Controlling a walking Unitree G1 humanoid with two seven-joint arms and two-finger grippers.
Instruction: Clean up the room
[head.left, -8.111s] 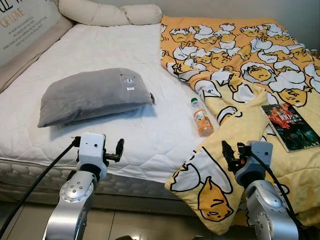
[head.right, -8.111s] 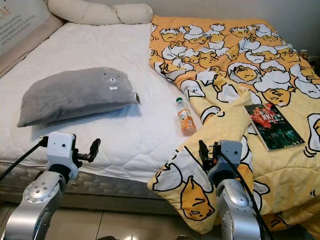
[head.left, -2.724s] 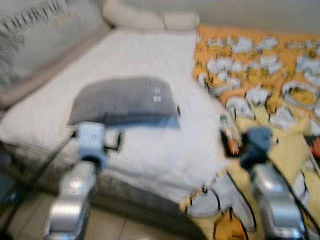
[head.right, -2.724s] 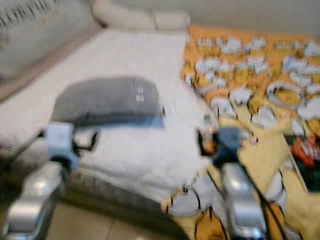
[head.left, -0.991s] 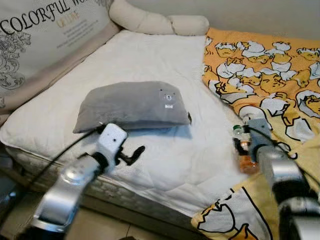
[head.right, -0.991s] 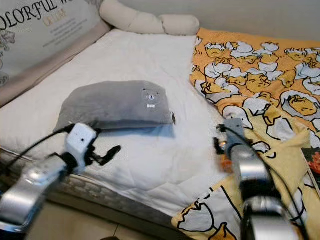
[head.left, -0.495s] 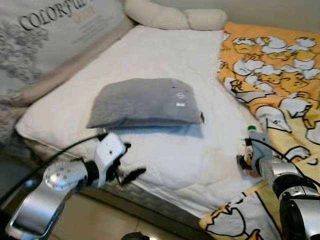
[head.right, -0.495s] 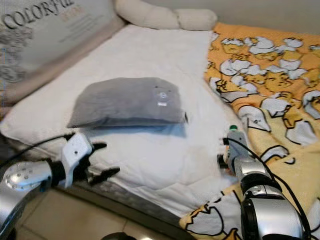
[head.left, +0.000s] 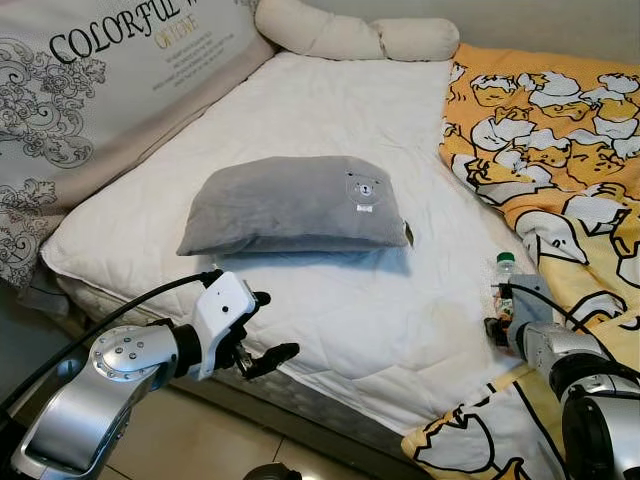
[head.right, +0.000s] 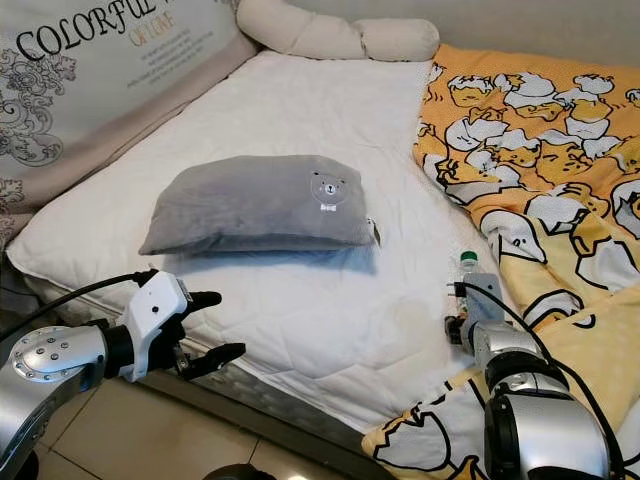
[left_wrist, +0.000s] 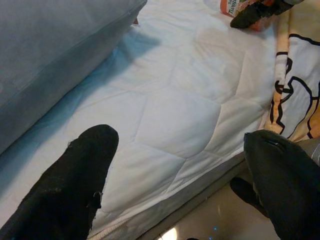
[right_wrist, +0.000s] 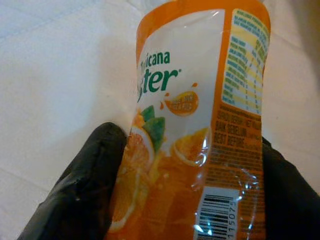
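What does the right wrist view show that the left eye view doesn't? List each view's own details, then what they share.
Right wrist view: the juice bottle's label up close, with its orange-slice artwork, printed text and barcode, and a black finger on either side of the bottle.

Left eye view: the grey pillow, the lettered headboard cushion, the duck-print blanket and the left gripper, open at the mattress edge.

Both: the juice bottle, the right gripper and the white mattress.
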